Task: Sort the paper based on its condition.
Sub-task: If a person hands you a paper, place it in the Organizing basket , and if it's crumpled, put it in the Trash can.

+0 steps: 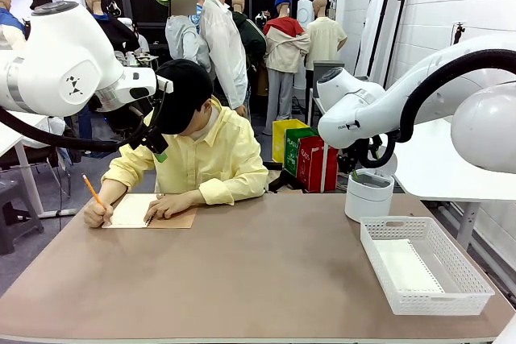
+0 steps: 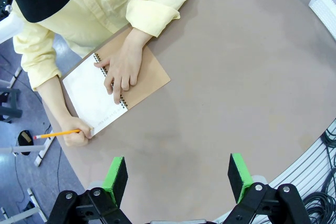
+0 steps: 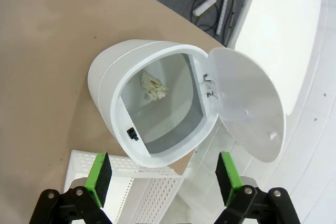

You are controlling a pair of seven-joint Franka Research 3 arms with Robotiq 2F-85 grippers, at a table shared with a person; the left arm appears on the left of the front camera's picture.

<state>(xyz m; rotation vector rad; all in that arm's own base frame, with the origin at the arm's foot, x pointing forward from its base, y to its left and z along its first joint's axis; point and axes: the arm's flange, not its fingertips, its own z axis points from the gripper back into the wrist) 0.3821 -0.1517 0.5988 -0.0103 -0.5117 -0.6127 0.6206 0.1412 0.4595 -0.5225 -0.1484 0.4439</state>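
A flat white sheet of paper lies inside the white basket at the table's right. A crumpled wad of paper rests at the bottom of the white bin, whose lid hangs open. My right gripper hovers open above the bin's mouth, holding nothing. My left gripper is open and empty, high above the table near the person. The person writes with a pencil on the white page of a spiral notebook with a tan cover, one hand pressed on it.
The bin stands behind the basket at the back right. The basket's rim shows just under the bin in the right wrist view. The person sits at the far left edge, arms on the table. The brown table is bare across its middle and front.
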